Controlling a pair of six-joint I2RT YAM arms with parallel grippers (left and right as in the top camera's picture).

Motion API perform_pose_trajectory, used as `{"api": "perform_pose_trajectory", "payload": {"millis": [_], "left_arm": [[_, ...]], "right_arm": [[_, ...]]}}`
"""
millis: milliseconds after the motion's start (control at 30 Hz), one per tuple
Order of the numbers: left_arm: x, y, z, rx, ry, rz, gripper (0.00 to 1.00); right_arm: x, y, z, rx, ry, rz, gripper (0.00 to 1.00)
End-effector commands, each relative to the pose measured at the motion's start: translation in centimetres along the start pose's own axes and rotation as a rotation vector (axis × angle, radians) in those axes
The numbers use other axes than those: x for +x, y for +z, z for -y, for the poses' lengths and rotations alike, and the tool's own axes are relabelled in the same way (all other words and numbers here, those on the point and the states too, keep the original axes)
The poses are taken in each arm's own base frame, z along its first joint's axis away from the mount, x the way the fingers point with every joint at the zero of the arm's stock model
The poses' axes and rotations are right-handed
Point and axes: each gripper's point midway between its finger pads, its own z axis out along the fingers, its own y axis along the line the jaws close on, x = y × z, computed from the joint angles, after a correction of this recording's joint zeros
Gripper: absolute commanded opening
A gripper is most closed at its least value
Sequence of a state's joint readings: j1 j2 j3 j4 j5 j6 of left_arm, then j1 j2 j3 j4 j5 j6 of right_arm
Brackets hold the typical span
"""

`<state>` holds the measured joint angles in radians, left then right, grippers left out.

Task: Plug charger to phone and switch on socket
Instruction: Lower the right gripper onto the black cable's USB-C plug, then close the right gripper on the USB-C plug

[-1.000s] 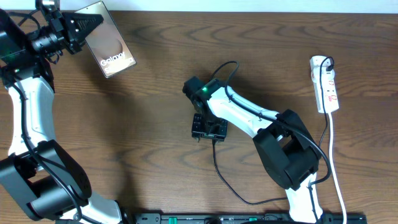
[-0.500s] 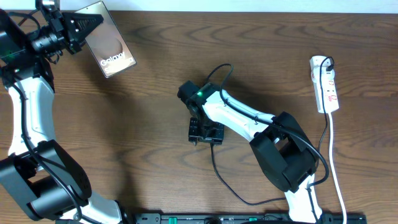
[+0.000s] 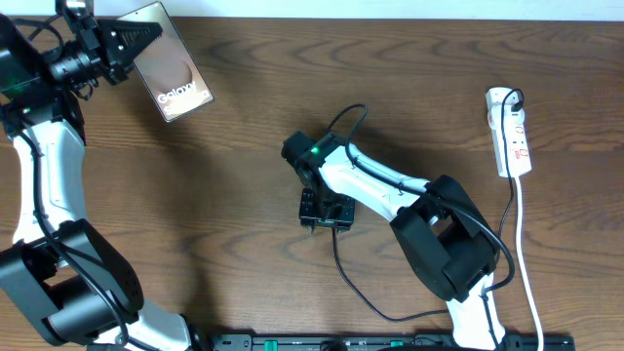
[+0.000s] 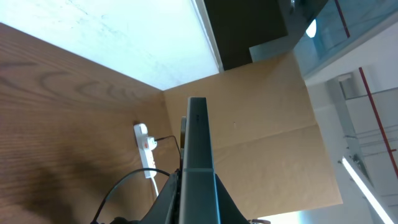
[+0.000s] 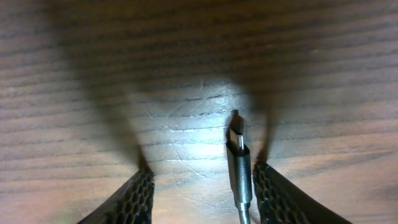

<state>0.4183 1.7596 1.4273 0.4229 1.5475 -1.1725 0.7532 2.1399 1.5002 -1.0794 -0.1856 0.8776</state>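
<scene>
A: The right gripper (image 5: 204, 179) stands half open over the table (image 3: 244, 146), holding nothing. The charger (image 5: 237, 149) tip lies flat between its jaws, much nearer to one jaw.

B: So closing may push the tip aside, or pinch it crooked?

A: I think yes, because it is off centre. The right arm reaches from its base to the table middle, with the wrist bent down. The left gripper (image 3: 125, 43) is clamped on the phone (image 3: 174, 68) at the far left corner, well apart.
</scene>
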Motion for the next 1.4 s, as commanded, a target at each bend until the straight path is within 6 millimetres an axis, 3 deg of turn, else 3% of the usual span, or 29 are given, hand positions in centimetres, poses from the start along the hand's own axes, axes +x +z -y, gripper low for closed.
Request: {"api": "perform_pose_trajectory", "payload": {"millis": [0, 400, 733, 1367], "left_arm": [[0.34, -0.21, 1.7, 0.009, 0.059, -0.018, 0.07], [0.33, -0.21, 1.7, 0.009, 0.058, -0.017, 0.07], [0.34, -0.21, 1.7, 0.009, 0.058, -0.018, 0.07], [0.33, -0.21, 1.7, 0.009, 0.058, -0.017, 0.08]], "right_arm": [[0.53, 0.61, 0.05, 0.021, -0.011, 0.007, 0.46], [0.47, 0.61, -0.08, 0.016, -0.013, 0.01, 0.33], [0.46, 0.61, -0.09, 0.016, -0.013, 0.011, 0.1], [0.23, 0.51, -0.64, -0.018, -0.02, 0.007, 0.01]]}}
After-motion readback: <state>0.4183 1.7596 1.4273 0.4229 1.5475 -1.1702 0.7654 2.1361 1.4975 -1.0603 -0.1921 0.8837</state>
